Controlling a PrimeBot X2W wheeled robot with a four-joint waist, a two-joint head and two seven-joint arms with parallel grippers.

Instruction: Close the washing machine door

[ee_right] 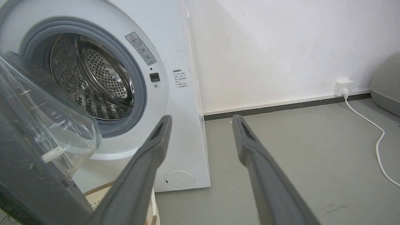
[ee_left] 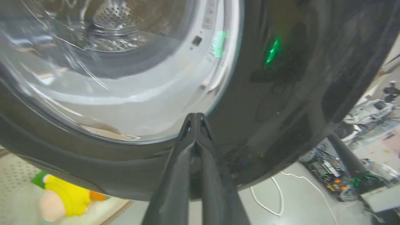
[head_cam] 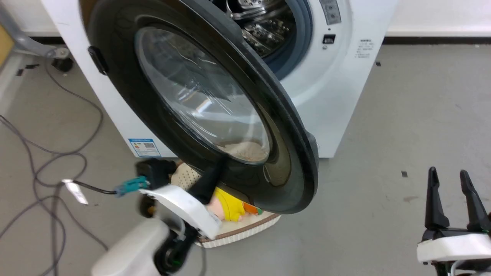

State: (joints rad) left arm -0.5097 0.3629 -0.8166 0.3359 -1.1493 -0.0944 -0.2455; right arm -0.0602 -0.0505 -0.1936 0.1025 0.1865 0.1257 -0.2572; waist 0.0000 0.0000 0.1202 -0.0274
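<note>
My left end effector [ee_left: 195,120], fingers pressed together, seems to touch the washing machine door [ee_left: 281,103] just ahead; I should push steadily on its black rim, toward the drum [ee_right: 97,78].

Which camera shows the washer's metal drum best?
The right wrist view: the drum shows large and sharp. The head view catches a slice behind the door; the left wrist view sees it through that door.

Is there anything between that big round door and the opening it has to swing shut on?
Nothing visible. The washing machine door hangs half open and the gap to the drum opening looks free. The basket of toys sits on the floor below the door's rim. The left gripper, shut, is at its outer face.
</note>
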